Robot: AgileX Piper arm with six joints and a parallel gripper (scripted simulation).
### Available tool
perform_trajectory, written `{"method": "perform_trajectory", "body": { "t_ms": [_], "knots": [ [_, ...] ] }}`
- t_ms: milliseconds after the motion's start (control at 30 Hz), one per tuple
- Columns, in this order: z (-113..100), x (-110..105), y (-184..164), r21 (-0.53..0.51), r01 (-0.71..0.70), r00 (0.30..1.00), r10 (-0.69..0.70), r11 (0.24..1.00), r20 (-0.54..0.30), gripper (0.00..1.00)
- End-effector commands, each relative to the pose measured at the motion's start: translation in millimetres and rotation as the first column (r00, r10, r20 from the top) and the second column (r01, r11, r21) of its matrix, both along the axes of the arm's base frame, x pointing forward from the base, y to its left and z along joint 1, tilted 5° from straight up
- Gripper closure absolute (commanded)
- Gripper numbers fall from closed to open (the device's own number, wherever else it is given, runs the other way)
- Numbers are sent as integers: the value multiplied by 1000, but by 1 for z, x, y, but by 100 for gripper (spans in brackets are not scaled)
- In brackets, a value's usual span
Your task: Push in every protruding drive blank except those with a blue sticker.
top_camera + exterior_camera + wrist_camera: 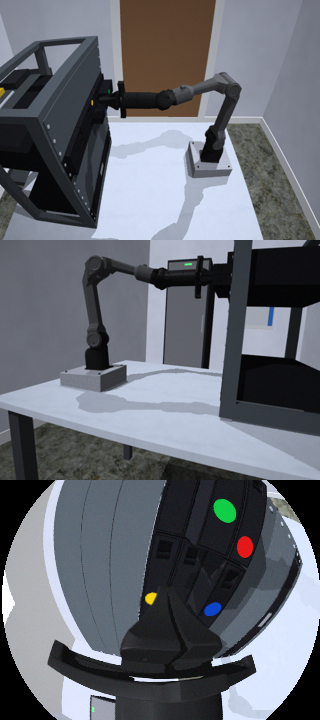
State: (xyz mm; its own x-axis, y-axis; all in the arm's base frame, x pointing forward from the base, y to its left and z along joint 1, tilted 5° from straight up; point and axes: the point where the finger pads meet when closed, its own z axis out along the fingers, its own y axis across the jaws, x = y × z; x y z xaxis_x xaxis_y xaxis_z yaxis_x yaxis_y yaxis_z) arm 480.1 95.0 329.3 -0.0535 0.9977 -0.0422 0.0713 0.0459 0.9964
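Note:
The dark grey rack [51, 124] stands on the left of the white table. Black drive blanks sit in its upper front. In the wrist view they carry a green sticker [224, 510], a red sticker [244, 546], a blue sticker [212, 610] and a yellow sticker [151, 598]. In the top view the green-sticker blank [107, 89] and the blue-sticker blank [102, 113] stick out further than the yellow-sticker blank [92, 102]. My gripper [101, 98] is shut and empty. Its tips point level at the rack front between those two blanks, close to the yellow sticker. I cannot tell whether they touch. The gripper also shows in the exterior view [210, 276].
The arm's base block [209, 161] stands on the right of the table. A brown door [166, 51] is behind. A grey cabinet [186, 312] with a green light stands beyond the table. The rack frame's front post [233, 330] rests near the table edge.

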Motion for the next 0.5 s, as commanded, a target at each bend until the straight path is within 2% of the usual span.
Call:
{"method": "perform_trajectory", "body": {
  "t_ms": [0, 67, 133, 300, 467],
  "knots": [
    [2, -17, -1, 0, 1, 1000, -1, 1000, 3, 100],
    [4, -36, -2, 0, 1, 1000, -1, 1000, 3, 100],
    [4, -36, -2, 0, 1, 1000, -1, 1000, 3, 100],
    [6, -74, -4, 0, 1, 1000, -1, 1000, 3, 100],
    [7, -85, -4, 0, 1, 1000, -1, 1000, 3, 100]
  ]
}}
